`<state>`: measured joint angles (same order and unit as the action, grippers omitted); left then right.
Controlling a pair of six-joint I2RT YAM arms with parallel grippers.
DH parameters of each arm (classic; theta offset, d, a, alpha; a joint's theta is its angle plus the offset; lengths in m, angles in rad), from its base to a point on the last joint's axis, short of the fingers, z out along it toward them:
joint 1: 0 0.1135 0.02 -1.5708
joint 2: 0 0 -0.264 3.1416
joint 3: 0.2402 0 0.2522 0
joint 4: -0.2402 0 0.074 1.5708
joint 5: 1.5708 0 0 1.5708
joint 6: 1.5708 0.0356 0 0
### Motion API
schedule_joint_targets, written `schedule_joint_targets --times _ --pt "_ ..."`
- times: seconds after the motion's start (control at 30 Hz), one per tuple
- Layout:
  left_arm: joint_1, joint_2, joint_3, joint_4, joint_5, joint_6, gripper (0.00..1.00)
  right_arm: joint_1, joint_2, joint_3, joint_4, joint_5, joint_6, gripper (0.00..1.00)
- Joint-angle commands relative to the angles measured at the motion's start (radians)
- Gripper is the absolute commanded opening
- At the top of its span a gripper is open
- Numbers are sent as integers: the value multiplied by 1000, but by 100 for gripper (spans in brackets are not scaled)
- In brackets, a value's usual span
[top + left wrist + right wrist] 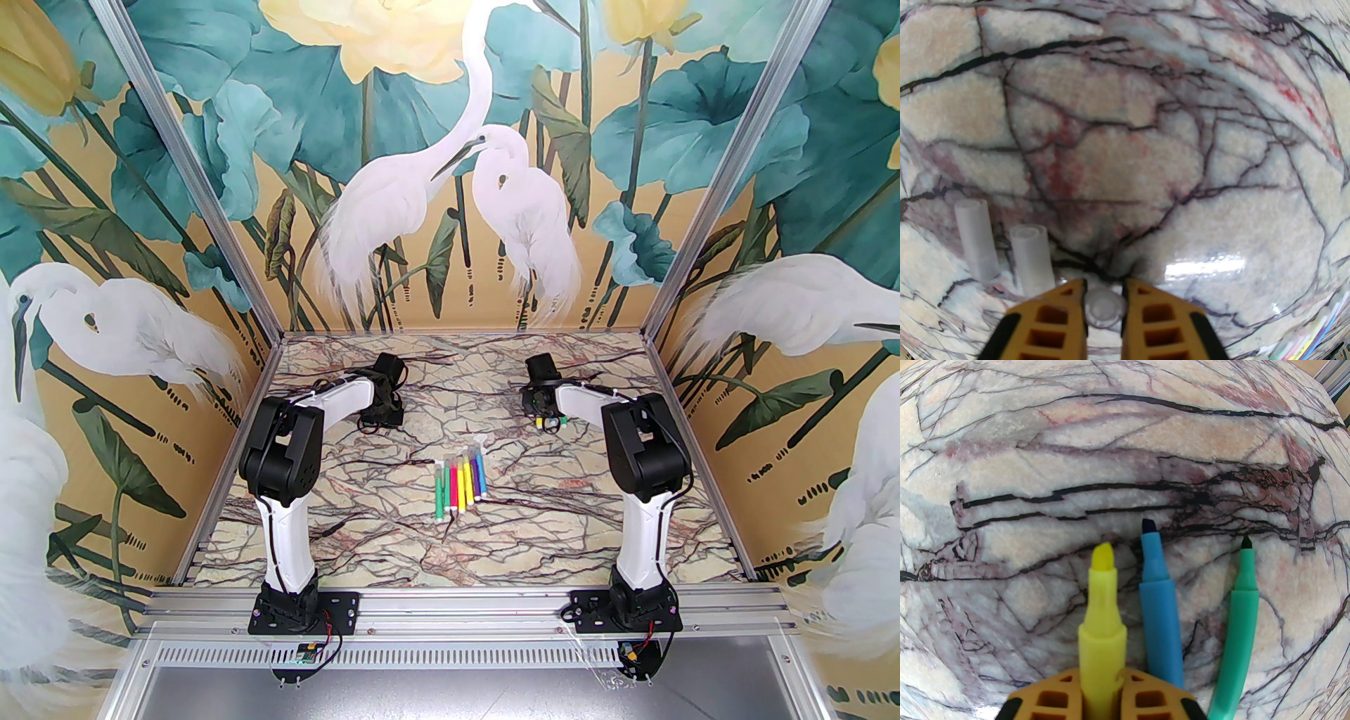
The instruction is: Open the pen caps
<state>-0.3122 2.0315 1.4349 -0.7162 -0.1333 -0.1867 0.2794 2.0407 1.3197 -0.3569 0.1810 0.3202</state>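
**Uncapping under way, seen from above and from both wrists.** Landmark: the row of pens, lying side by side at the middle of the counter; their caps are too small to make out from above.

Left hand, beyond the row and to its left: narrow, fingers pinching a clear cap end-on, low over the marble; two loose caps lie flat just left of it, close to each other but apart.

Right hand, beyond the row and to its right: narrow, clamped on the barrel of the yellow pen, bare tip pointing away; a blue pen and a green pen, both uncapped, lie just beside it.

Judged step: each hand is setting down its half of a separated pen. The cap should meet the surface before the fingers ease, since a round cap may roll; it belongs alongside the loose pair, not on top of them; the yellow pen goes down parallel to the blue one, with a gap between them.

Room: the back wall stands near behind both hands, so withdrawal is best made upward and towards the row; bare marble lies between each hand and the row's far ends.
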Motion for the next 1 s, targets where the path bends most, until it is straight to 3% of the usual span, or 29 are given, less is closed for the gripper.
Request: schedule_joint_targets --times 0.0,0.5,0.97 --pt "10 25 -18 6 -9 10 20 -5 27 24 -21 21 -7 17" --pt "12 6 -29 7 3 10 29 -5 24 36 -39 23 -17 23" --pt "12 -84 -44 27 71 9 30 -5 -8 39 -49 20 -23 29"
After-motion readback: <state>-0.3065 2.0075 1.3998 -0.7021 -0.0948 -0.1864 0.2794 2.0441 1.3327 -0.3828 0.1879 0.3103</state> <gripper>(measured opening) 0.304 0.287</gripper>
